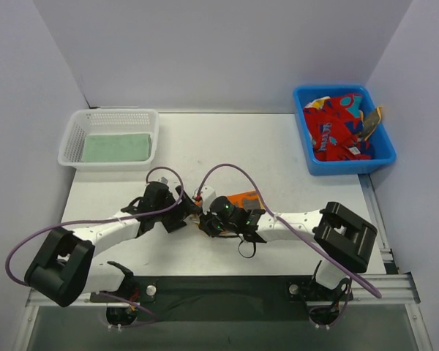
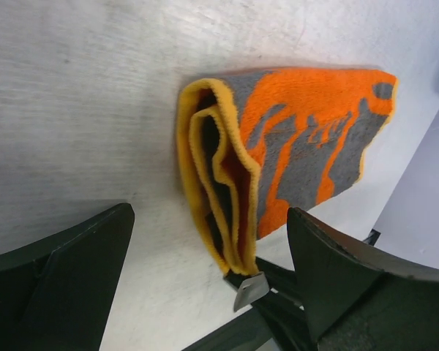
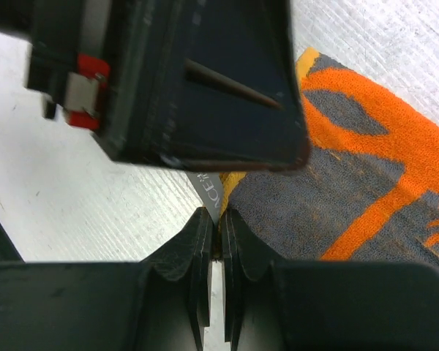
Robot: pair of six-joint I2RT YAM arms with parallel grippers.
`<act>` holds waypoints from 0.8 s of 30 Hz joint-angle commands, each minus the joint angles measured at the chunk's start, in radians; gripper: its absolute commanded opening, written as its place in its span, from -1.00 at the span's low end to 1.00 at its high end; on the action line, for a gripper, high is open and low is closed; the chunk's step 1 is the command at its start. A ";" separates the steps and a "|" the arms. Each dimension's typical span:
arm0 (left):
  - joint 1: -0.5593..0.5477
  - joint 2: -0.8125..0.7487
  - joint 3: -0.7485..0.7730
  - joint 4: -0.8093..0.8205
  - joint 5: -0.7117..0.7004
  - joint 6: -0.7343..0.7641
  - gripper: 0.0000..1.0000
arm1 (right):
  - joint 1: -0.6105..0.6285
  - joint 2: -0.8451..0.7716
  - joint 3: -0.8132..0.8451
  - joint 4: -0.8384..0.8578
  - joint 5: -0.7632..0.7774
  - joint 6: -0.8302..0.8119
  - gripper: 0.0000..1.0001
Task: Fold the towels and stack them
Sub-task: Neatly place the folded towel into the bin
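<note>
An orange towel with grey marks and a yellow hem (image 1: 243, 199) (image 2: 300, 139) (image 3: 351, 197) lies folded on the white table between the two arms. My right gripper (image 1: 208, 223) (image 3: 219, 219) is shut on its near corner, right where the white label sticks out. My left gripper (image 1: 192, 212) (image 2: 208, 219) stands wide open with the folded edge of the towel between its fingers, touching neither. A pale green towel (image 1: 117, 148) lies flat and folded in the white basket. Red towels with blue shapes (image 1: 336, 124) are piled in the blue bin.
The white mesh basket (image 1: 110, 113) stands at the back left of the table (image 1: 227, 146). The blue bin (image 1: 351, 167) stands at the back right. The left gripper's dark body (image 3: 190, 80) hangs just in front of the right wrist camera. Purple cables loop above both arms.
</note>
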 commanded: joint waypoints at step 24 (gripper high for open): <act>-0.130 0.086 -0.107 0.208 -0.276 -0.271 -0.29 | -0.020 -0.069 -0.038 0.111 -0.030 0.048 -1.00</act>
